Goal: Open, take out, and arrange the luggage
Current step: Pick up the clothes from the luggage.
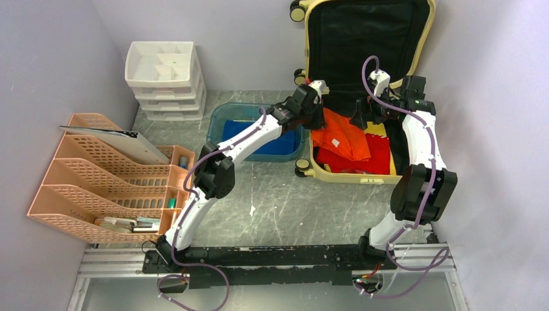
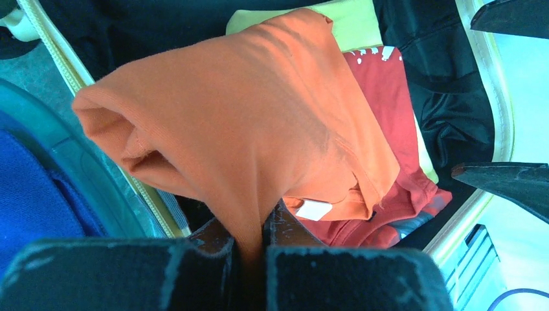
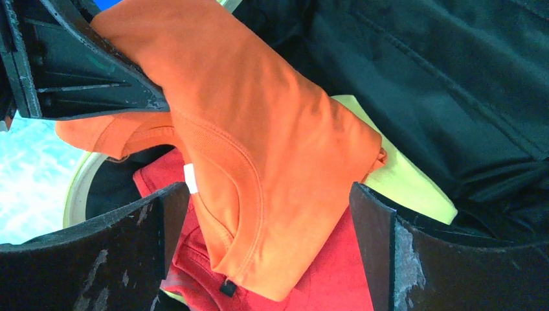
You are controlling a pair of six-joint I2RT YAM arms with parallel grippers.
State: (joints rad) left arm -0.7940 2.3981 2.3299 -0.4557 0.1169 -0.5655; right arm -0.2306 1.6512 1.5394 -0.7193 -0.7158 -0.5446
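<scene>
Standing open at the table's far right, the luggage point(image 1: 343, 176) has its black-lined lid upright against the wall and its lower shell lying flat beside a teal tray point(image 1: 223, 116), with a red garment point(image 1: 362, 159) inside. Left gripper point(image 2: 249, 236): jaws pinched tight on a fold of an orange shirt point(image 1: 343, 139), which drapes over the red garment. Right gripper point(image 3: 268, 207): jaws spread wide over the same shirt, holding nothing.

Count on inspection:
- suitcase point(image 1: 349, 39): one
- garments at it: three, being one orange shirt point(image 1: 340, 136), one red shirt point(image 1: 372, 159) and one yellow garment point(image 3: 408, 188)
- tray point(image 1: 217, 120): one
- blue cloth point(image 1: 285, 144): one
- drawer unit point(image 1: 162, 78): one
- file rack point(image 1: 97, 188): one
- arms: two, left arm point(image 1: 213, 175) and right arm point(image 1: 424, 188)
</scene>
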